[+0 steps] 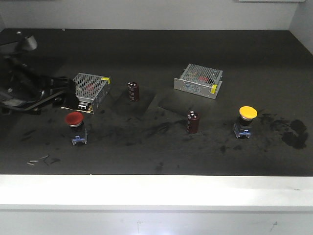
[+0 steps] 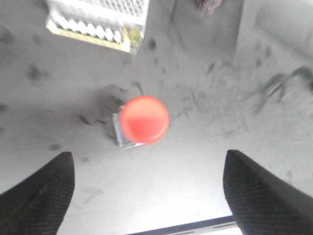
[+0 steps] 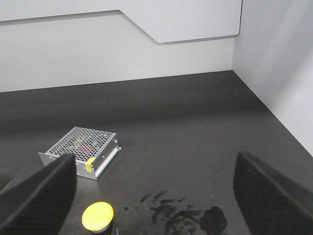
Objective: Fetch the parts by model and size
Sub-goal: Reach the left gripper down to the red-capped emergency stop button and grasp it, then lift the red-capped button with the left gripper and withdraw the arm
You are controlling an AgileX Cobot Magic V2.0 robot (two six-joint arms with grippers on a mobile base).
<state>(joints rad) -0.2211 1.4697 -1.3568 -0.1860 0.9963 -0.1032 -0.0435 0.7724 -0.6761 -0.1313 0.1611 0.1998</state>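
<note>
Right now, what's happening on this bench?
Nothing is held yet. The left gripper hangs open over the red push-button switch on the black table. The right gripper is open too, with the yellow push-button switch low in its view. Both switches stand upright, untouched, among two perforated metal boxes and two dark cylinders.

No text, number or brand can be read in any view. The left box (image 1: 90, 88) has a yellow sticker (image 1: 105, 79) at its 2 o'clock corner. The right box (image 1: 198, 80) has a second sticker (image 1: 213, 89) at its 4 o'clock corner and pale print (image 1: 188, 87) along its near side. All of it is too small and blurred to read.
</note>
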